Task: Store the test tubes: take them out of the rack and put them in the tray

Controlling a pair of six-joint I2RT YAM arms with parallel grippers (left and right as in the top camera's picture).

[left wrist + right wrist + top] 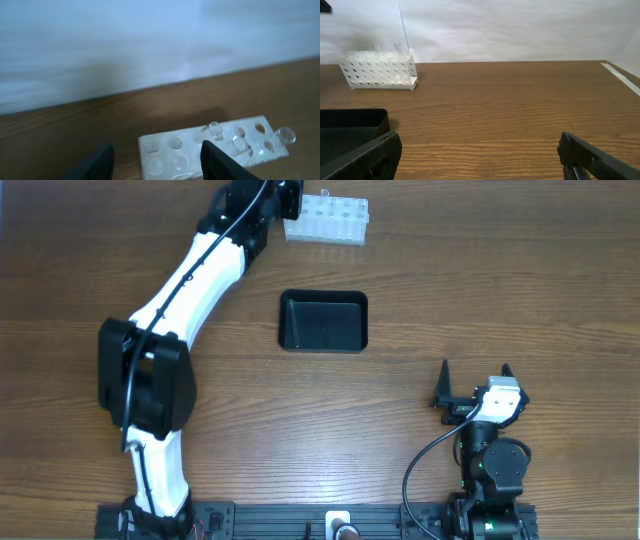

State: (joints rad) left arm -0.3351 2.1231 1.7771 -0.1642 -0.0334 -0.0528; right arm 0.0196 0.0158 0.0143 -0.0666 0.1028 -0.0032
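A clear plastic rack (327, 220) stands at the far edge of the table, with a few clear test tubes (215, 129) upright in its holes. My left gripper (290, 202) hangs open just above the rack's left end (165, 150), with nothing between its fingers (212, 160). The black tray (323, 298) sits in the middle of the table, below the rack in the top view, and nothing shows inside it. My right gripper (475, 375) is open near its base at the lower right, well clear of the tray (355, 117) and the rack (380, 70).
A white wall (150, 45) rises right behind the rack. Bare wooden tabletop (520, 280) lies right of the tray and rack. A strip of pale tape (620, 75) marks the table's far right side.
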